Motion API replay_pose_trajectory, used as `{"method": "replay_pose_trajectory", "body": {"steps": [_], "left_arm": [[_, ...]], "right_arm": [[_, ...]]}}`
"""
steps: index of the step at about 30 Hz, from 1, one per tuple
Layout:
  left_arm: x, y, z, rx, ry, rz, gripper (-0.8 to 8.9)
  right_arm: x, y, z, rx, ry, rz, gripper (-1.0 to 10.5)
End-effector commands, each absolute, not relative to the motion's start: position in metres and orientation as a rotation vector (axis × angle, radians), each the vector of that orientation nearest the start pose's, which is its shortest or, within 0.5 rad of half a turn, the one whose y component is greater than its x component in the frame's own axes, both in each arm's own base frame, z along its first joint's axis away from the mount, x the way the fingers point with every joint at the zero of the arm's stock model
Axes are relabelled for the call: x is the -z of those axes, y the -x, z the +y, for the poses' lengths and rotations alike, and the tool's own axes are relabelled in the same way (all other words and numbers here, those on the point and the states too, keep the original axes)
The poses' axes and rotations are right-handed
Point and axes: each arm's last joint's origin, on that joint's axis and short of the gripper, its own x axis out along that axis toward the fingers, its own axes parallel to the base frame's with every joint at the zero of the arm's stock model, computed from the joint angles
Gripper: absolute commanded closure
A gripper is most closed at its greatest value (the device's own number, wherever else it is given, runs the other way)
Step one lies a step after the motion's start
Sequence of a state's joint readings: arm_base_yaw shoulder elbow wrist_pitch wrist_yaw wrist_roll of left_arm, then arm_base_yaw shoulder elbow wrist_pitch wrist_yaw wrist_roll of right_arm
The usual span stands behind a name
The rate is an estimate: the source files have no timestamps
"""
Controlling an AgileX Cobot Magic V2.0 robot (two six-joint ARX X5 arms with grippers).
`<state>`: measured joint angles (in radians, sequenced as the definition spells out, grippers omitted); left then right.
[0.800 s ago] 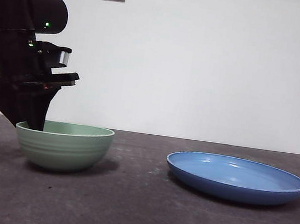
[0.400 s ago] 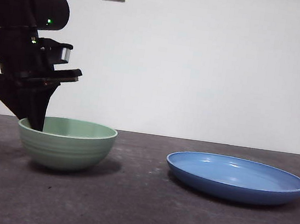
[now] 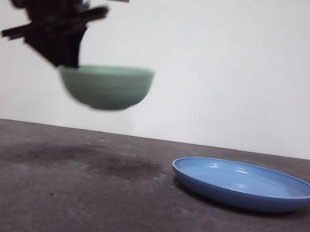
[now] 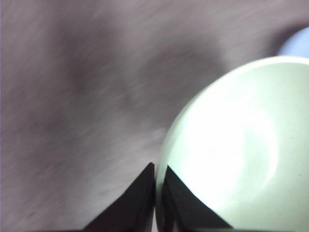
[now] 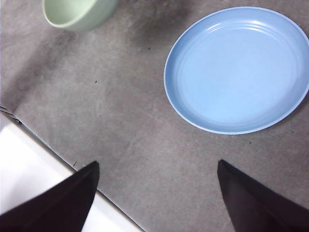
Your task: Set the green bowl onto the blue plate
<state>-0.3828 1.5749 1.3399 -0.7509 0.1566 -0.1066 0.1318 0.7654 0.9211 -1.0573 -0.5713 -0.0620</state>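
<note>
Bowl: green bowl (image 3: 104, 86) airborne (blurred), rim pinched by left gripper (image 4: 155, 180).
Plate: blue plate (image 3: 243, 185) on table (image 3: 104, 201).
Right gripper (image 5: 157, 193): jaws apart, idle.

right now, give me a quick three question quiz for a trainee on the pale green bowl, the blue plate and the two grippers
1. True or false: the pale sage-green round bowl is resting on the dark table.
2. Which gripper holds the bowl? A) left gripper B) right gripper C) neither
3. Fill in: the wide glossy blue plate has ____ on it.

Key
1. False: it hangs in the air, clear of the table, off to one side of the plate.
2. A: the left gripper's jaws are pinched on the bowl's rim, one inside and one outside; the right gripper is open above the table near the plate.
3. Nothing.
</note>
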Motion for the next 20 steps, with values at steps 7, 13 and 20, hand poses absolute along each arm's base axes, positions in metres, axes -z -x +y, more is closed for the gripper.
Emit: {"method": "replay_pose_trajectory", "body": {"steps": [7,13,20], "left_arm": [[-0.316,-0.291,-0.177,0.567,0.009,0.909,7.98],[-0.31,-0.297,-0.212,0.626,0.0,0.917,7.98],[-0.291,-0.315,-0.257,0.674,-0.038,0.962,7.98]], "right_arm": [[-0.317,-0.118,0.032,-0.672,-0.161,0.857,5.6],[-0.317,-0.118,0.032,-0.67,-0.165,0.858,5.6],[-0.317,-0.117,0.032,-0.668,-0.169,0.864,5.6]]}}
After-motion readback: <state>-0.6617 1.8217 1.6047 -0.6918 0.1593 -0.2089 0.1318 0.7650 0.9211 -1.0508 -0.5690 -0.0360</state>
